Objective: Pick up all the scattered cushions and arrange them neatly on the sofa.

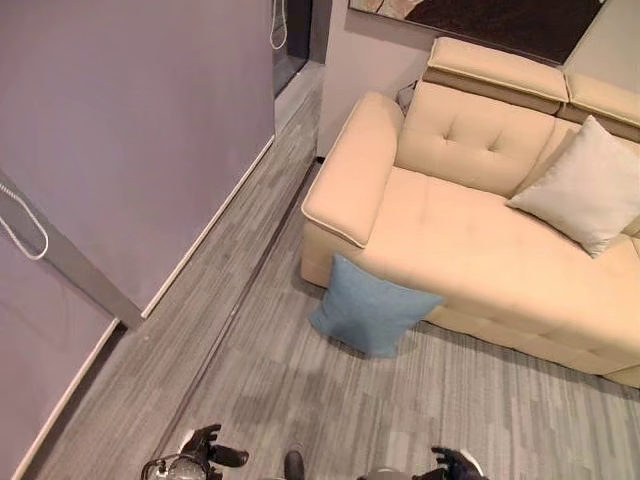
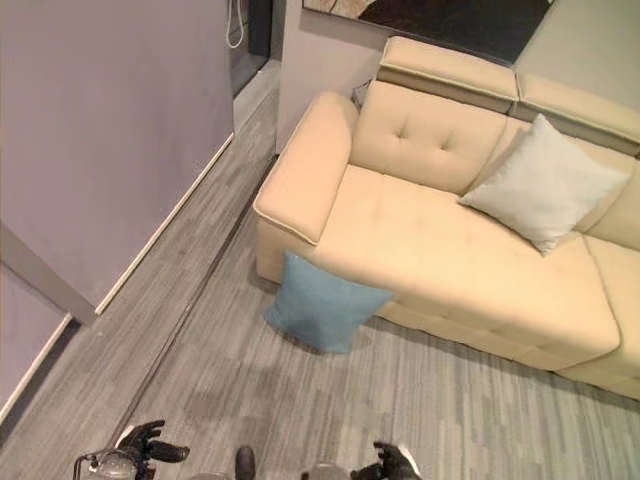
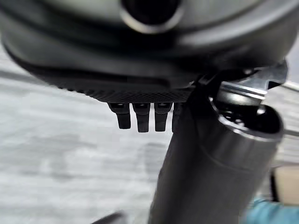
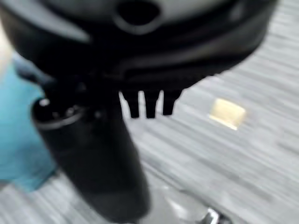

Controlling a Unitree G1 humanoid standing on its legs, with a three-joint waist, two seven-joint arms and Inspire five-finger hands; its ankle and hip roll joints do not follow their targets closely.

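At the near edge the left hand (image 1: pixel 205 450) and right hand (image 1: pixel 455 464) hang low over the grey plank floor (image 1: pixel 300 400), fingers (image 3: pixel 140 119) straight and relaxed, holding and touching nothing. Farther on, a blue cushion (image 1: pixel 370 310) stands on the floor, leaning against the front of the beige sofa (image 1: pixel 460 250). A white cushion (image 1: pixel 585 190) rests on the seat against the backrest at far right, with a mauve wall (image 1: pixel 130 130) on the left.

Dark hand (image 3: pixel 140 88) with short black ridged fingers (image 3: pixel 142 119).

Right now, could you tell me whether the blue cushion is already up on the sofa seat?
No, the blue cushion stands on the floor, leaning against the front of the sofa.
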